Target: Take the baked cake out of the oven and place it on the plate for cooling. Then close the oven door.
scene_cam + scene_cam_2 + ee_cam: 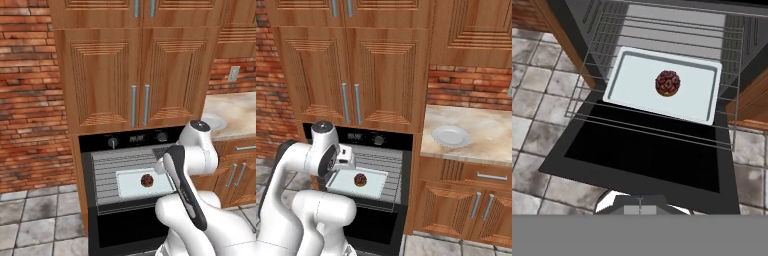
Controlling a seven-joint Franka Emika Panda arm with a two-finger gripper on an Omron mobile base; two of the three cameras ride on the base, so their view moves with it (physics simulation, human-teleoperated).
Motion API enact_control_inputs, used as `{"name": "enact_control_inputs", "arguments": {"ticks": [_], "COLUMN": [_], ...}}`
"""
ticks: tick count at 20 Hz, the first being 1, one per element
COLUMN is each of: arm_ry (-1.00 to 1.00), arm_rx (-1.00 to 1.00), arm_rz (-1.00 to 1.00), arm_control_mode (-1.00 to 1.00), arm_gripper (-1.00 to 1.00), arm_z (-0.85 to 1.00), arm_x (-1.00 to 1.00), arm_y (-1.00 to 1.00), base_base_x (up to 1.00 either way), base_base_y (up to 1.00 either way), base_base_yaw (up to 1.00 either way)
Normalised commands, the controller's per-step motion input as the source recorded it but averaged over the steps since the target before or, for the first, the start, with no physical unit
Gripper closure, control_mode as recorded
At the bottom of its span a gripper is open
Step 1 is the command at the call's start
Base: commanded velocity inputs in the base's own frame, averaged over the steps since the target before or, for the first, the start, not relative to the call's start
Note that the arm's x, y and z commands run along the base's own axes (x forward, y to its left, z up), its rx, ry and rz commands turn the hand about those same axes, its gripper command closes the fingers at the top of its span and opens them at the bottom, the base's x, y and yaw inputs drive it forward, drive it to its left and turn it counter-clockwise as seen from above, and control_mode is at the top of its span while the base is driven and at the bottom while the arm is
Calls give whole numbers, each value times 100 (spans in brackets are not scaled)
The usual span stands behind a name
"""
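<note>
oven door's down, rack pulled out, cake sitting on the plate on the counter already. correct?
Not quite. The cake is not on the plate; it sits on the pale tray on the pulled-out rack, as the hand view shows. In the right base view the plate on the counter is bare. The oven door is down, as you said.

Pale tray (pixel 637 82) on pulled-out wire rack (pixel 657 131); wooden cabinets (pixel 135 75) above; brick wall (pixel 27 90) left
</note>
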Motion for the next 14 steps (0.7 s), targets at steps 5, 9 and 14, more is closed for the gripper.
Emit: {"name": "enact_control_inputs", "arguments": {"ticks": [5, 9, 14], "arm_ry": [-2, -2, -2], "arm_rx": [0, 0, 0], "arm_rz": [0, 0, 0], "arm_control_mode": [-100, -100, -100], "arm_gripper": [100, -100, -100], "arm_z": [-34, -37, -27], "arm_x": [0, 0, 0], "arm_y": [-1, 0, 0], "base_base_x": [0, 0, 0], "base_base_y": [0, 0, 0], "base_base_yaw": [0, 0, 0]}}
